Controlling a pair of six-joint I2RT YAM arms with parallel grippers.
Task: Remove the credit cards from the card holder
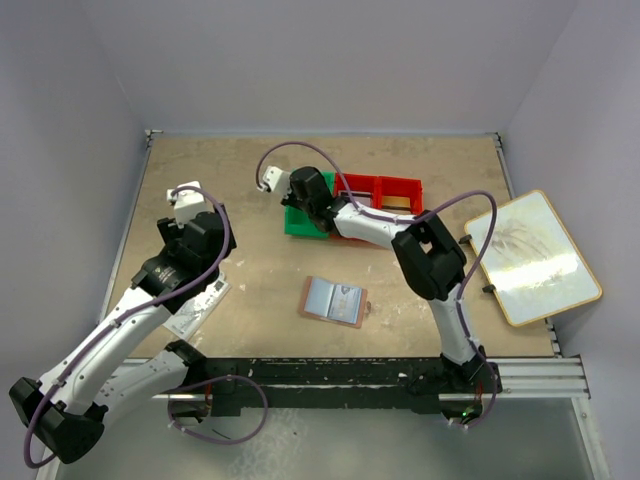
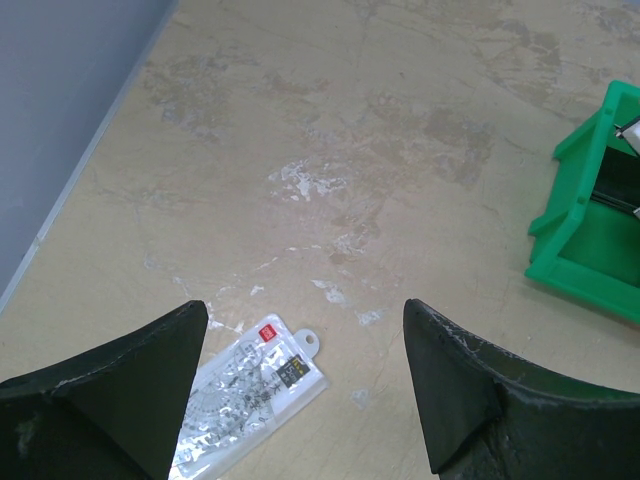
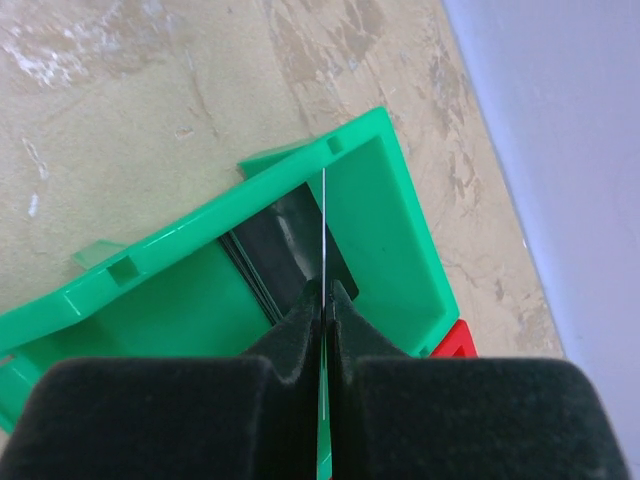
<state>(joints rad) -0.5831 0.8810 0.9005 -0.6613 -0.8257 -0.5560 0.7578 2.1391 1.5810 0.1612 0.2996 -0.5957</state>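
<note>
Tabletop scene from above and from both wrists. The right gripper (image 3: 325, 292) hangs over the green bin (image 1: 303, 220) with its jaws pinched together on a thin credit card (image 3: 325, 225), held edge-on and upright above the bin's interior. A dark flat stack (image 3: 278, 252) lies on the bin floor directly below the card. The card holder (image 1: 334, 300) lies opened flat on the table (image 1: 250, 170) with its pale lining up, nearer the arm bases than the green bin and well apart from it, touched by neither gripper. Two red bins (image 1: 386, 192) stand just beside the green bin on its right-arm side. The left gripper (image 2: 305, 312) is on the bin's opposite side, well apart from it, spread wide and empty, above a clear packet (image 2: 250, 385) with a red mark.
</note>
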